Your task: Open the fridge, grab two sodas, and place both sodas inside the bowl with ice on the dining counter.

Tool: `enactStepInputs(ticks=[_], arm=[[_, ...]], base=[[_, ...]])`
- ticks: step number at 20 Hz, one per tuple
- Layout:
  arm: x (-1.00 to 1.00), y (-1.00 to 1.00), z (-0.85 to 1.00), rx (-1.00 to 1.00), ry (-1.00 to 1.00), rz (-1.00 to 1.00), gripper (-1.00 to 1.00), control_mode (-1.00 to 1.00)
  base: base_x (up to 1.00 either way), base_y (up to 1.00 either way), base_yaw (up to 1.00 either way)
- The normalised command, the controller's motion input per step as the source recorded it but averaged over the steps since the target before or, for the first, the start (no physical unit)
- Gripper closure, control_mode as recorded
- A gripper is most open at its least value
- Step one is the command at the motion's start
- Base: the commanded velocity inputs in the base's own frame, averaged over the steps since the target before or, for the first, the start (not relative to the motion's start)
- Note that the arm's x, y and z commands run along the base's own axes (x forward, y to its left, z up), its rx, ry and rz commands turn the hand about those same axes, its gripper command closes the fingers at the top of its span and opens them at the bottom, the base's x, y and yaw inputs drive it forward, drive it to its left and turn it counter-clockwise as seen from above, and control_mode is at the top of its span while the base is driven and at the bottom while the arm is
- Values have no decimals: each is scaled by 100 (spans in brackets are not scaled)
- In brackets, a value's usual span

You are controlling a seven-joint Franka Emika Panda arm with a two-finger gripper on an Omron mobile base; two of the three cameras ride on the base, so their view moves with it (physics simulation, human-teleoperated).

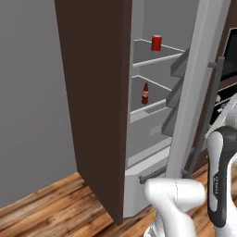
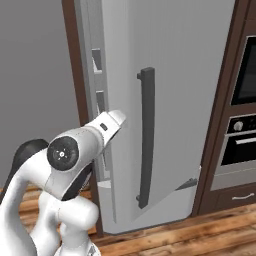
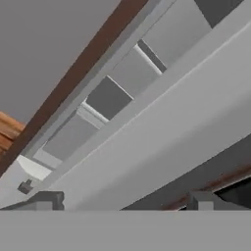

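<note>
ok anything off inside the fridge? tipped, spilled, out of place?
Nothing stands out. The fridge door is part open; the red can stands upright on an upper shelf, the brown bottle upright on the shelf below. No spill visible.

The tall light-grey fridge (image 1: 152,139) stands open inside a dark brown cabinet surround (image 1: 95,102), its door (image 1: 196,83) swung out to the right and seen nearly edge-on, with grey door bins on its inner face. A small red can with a silver top (image 1: 156,43) stands upright on the upper grey shelf (image 1: 155,58), near that shelf's front edge. A dark brown bottle with a red label (image 1: 145,93) stands upright on the shelf below, also near the front edge. The lower drawer's horizontal handle (image 1: 152,175) shows beneath. The white arm (image 1: 185,199) rises at lower right over wooden plank floor (image 1: 51,206).
</note>
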Motion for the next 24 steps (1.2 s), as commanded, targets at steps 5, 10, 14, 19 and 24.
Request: enactStepInputs(ticks=[5, 10, 14, 19, 24], arm=[[4, 100, 40, -48, -7, 0, -100, -100], [43, 87, 22, -37, 2, -3, -100, -100], [95, 39, 0, -22, 12, -18, -100, -100], [98, 1, 0, -13, 10, -17, -100, -100], [65, -18, -6, -7, 2, -16, -100, -100]], base=[[0, 0, 0], [0, 0, 0], [0, 0, 0], [0, 0, 0], [0, 0, 0]])
